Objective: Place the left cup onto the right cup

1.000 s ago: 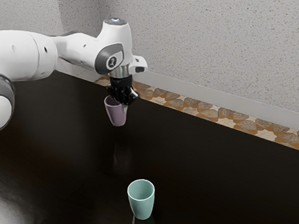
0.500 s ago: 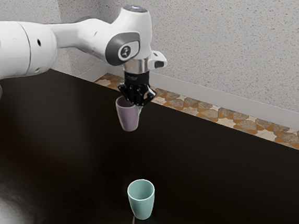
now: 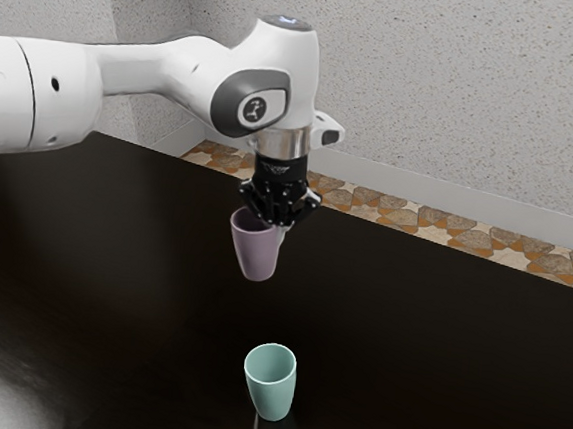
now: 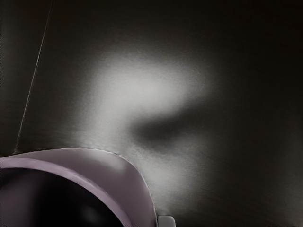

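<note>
The tool (image 3: 274,216) grips the purple cup (image 3: 256,247) by its rim, held in the air over the dark bench (image 3: 437,328) — the teal cup (image 3: 270,380) stands upright below, apart

readable text: none in either view
arm (image 3: 128,70): grey round cap (image 3: 252,108) on the wrist joint carries a small white emblem, a curved figure-like mark, no letters or digits legible
purple cup (image 3: 255,250): plain surface, no print
green cup (image 3: 270,380): plain surface, no print
numbers, brands, signs: none legible
</note>
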Available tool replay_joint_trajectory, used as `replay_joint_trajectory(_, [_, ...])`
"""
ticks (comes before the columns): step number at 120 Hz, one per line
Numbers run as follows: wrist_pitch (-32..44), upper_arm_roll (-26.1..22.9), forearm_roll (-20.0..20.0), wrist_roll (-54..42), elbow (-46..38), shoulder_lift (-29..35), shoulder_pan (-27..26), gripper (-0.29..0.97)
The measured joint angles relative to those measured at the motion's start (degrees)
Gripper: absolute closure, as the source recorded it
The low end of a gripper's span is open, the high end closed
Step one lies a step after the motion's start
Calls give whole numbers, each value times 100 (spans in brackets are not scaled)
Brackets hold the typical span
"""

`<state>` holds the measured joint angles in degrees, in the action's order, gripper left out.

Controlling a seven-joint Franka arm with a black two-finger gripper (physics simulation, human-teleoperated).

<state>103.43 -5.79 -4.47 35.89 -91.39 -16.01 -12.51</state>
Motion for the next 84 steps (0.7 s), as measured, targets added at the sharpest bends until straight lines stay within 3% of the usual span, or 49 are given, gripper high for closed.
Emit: replay_joint_trajectory(84, [191, -333, 72, 2203, -941, 774, -337, 79])
